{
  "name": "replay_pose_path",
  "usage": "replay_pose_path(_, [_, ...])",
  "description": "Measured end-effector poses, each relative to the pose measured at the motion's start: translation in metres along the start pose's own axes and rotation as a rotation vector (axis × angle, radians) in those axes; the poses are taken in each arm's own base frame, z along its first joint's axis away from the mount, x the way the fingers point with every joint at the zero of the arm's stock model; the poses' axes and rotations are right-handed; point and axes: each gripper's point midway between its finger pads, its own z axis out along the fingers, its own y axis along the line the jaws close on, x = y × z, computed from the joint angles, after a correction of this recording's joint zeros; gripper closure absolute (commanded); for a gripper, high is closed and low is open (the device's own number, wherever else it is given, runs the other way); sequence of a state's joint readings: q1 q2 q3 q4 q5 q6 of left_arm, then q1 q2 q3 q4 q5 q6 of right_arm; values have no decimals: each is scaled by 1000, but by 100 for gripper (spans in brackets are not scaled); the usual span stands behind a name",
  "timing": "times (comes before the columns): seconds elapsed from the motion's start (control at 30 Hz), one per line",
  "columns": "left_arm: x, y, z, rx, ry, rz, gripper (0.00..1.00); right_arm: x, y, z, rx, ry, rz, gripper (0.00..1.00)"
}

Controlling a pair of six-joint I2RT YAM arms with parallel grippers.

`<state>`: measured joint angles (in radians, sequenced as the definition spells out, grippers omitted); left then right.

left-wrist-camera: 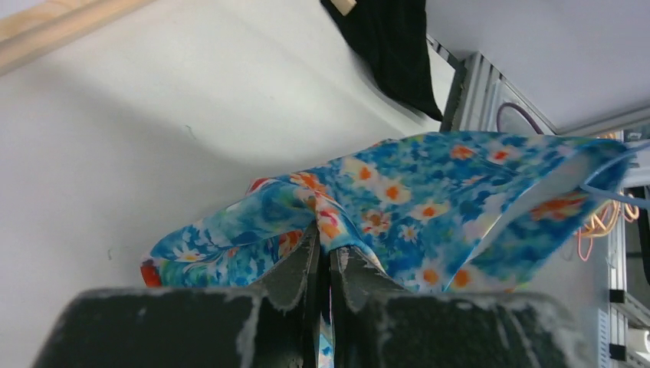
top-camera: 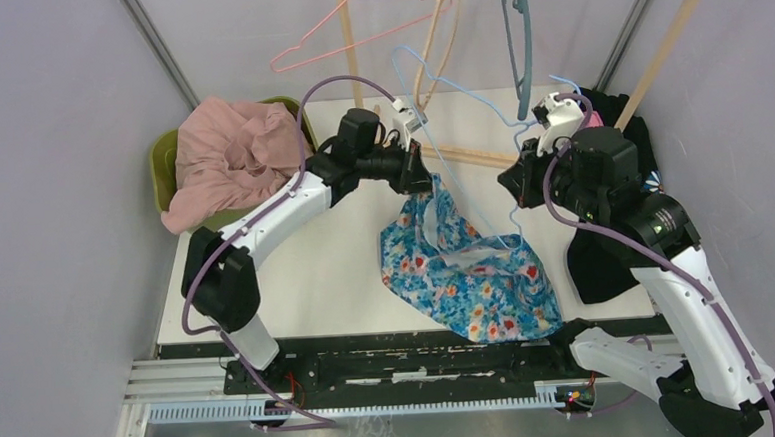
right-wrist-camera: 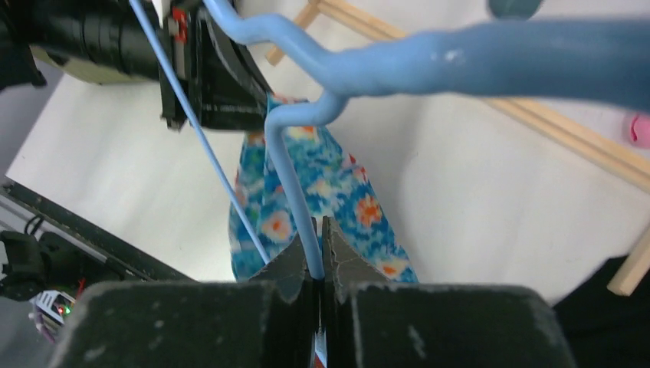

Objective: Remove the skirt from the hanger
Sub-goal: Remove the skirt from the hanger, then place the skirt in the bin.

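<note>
Far left there's one green bin (top-camera: 164, 168) at the back corner of the desk (top-camera: 306, 273), stuffed with one crumpled pink cloth (top-camera: 230, 157) that spills over the rim.

Next over, the left arm reaches toward the middle. Its end effector (top-camera: 416, 177) is clenched on a bunched corner of the skirt (top-camera: 472, 274). The wrist view shows the fingers (left-wrist-camera: 295, 272) pinched tight on the fabric.

The skirt is the only one here, blue with white and orange flowers. It sits center-right, with its top corner lifted by that grip. The rest is draped down onto the desk, close to the near edge.

I count four hangers. Three hang up top on the wooden rack: one pink wire (top-camera: 344, 31), one tan (top-camera: 441, 35) and one dark teal (top-camera: 521, 41). The fourth is the light blue hanger (right-wrist-camera: 460, 57), and its thin wire slants down across the skirt's folds. Can't tell from here whether it's threaded through the fabric.

The right end effector (top-camera: 517, 187) is clamped shut on that light blue hanger, gripping the wire just below the twisted neck, above the skirt.

Far right, black fabric (top-camera: 596, 268) shows in two patches around the right arm. No idea if it's one piece or two.
</note>
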<state>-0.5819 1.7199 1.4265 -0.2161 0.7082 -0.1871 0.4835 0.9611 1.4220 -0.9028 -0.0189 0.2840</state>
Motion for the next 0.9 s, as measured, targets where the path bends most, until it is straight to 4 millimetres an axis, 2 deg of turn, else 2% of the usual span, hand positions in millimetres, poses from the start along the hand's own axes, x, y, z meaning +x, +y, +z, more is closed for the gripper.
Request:
replay_pose_path(0.07, [1,-16,0,16,1,19,89,-12,3,5,-9,-42,8,99])
replay_pose_path(0.2, [0,-14,-9,-28,-8,17,89,-39,6,7,-11,-140,17,99])
replay_pose_path(0.33, [1,-9,-23,-94,5,15,89,-65,6,-6,0,-236,12,99])
replay_pose_path(0.4, [1,-8,-38,-157,12,34,89,-69,4,-17,10,-266,8,99])
replay_pose_path(0.47, [-10,-10,-58,-230,0,68,89,-70,1,-30,19,-291,4,99])
replay_pose_path(0.53, [-37,-17,-81,-299,-48,117,88,-69,0,-42,24,-311,0,99])
replay_pose_path(0.63, [-110,-27,-139,-404,-215,202,87,-63,-3,-54,30,-317,-11,99])
replay_pose_path(0.7, [-157,-27,-188,-491,-350,245,87,-58,-4,-61,31,-317,-20,99])
replay_pose_path(0.77, [-200,-25,-251,-608,-492,292,86,-55,-6,-64,34,-313,-29,99])
replay_pose_path(0.83, [-226,-22,-304,-722,-595,323,86,-50,-7,-64,38,-302,-36,99])
replay_pose_path(0.9, [-244,-23,-343,-800,-675,350,86,-44,-8,-62,41,-287,-38,99])
